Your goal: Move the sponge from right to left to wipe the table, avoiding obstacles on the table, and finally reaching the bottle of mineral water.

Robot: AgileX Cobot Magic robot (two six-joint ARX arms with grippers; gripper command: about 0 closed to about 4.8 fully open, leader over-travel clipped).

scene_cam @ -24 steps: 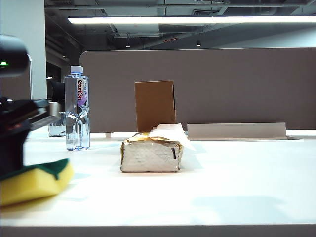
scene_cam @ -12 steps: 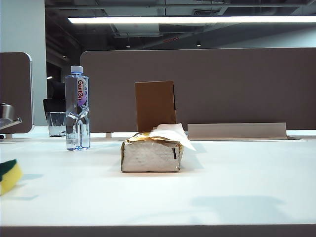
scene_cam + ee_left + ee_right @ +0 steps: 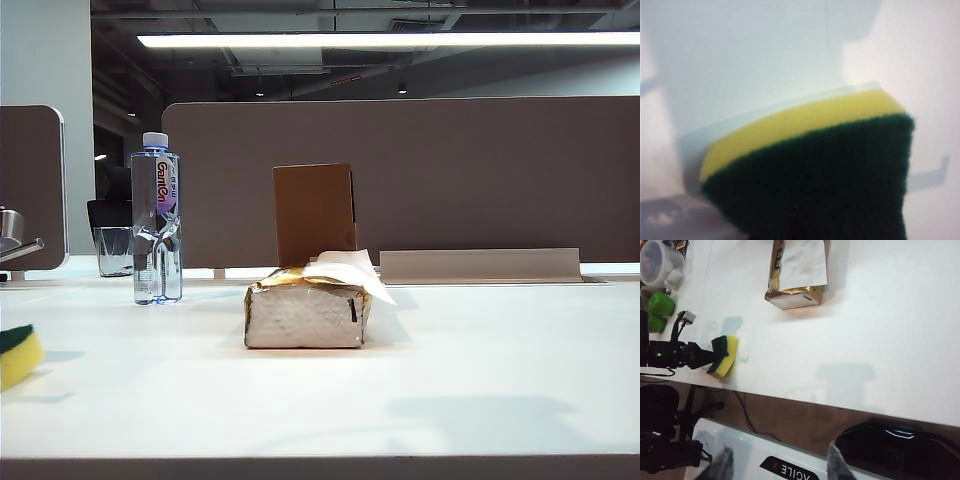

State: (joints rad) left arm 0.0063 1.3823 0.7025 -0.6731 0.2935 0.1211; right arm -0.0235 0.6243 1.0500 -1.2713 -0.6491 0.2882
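My left jaws (image 3: 710,360) clench the sponge (image 3: 810,170), yellow foam under dark green scouring layer; my right jaws (image 3: 777,460) hang released above the tabletop (image 3: 880,315).

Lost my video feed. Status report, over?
Left gripper shut on sponge, table's left edge. Right gripper open, idle. Tissue pack behind; bottle ahead.

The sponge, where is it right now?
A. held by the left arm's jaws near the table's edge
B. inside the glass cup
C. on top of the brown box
A: the left gripper is shut on the sponge by the table edge.
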